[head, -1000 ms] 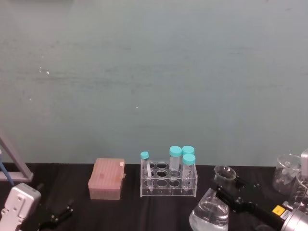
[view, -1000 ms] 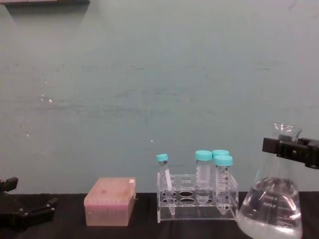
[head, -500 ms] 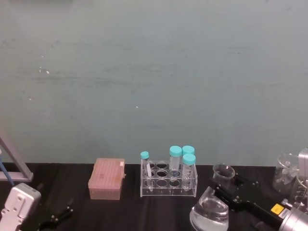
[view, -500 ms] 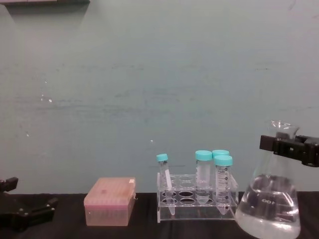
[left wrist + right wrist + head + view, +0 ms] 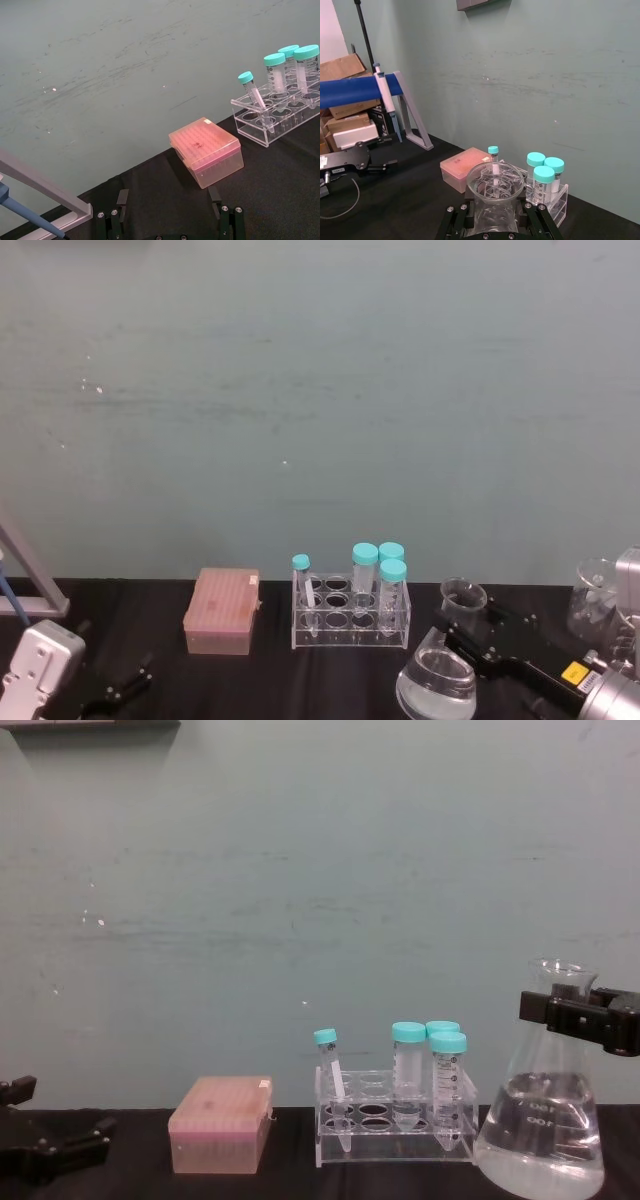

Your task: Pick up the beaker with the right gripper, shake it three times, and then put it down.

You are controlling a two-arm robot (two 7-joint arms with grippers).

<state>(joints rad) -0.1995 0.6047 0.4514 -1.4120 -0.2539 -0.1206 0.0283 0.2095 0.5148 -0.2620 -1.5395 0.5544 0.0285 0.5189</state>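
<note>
Left gripper (image 5: 56, 1150) parked; right gripper (image 5: 566, 1012) clamped on the beaker (image 5: 541, 1140) neck.
Left gripper: low over the black table (image 5: 130, 1185), fingers spread wide, nothing between them. Pink box (image 5: 220, 1125): on the table ahead of the left gripper and to its right. Clear rack (image 5: 380, 1132): between the two grippers, nearer the right one, holding four teal-capped tubes (image 5: 408, 1060), the thin one on the left leaning and three wider ones upright. Beaker: just right of the rack, upright, clear liquid in its wide base, neck pinched just under the flared rim; whether the base touches the table cannot be told. Right gripper: reaches in from the right, its fingers (image 5: 455, 222) pressed on both sides of the neck. Second glass vessel (image 5: 597, 598): right of the right gripper.
</note>
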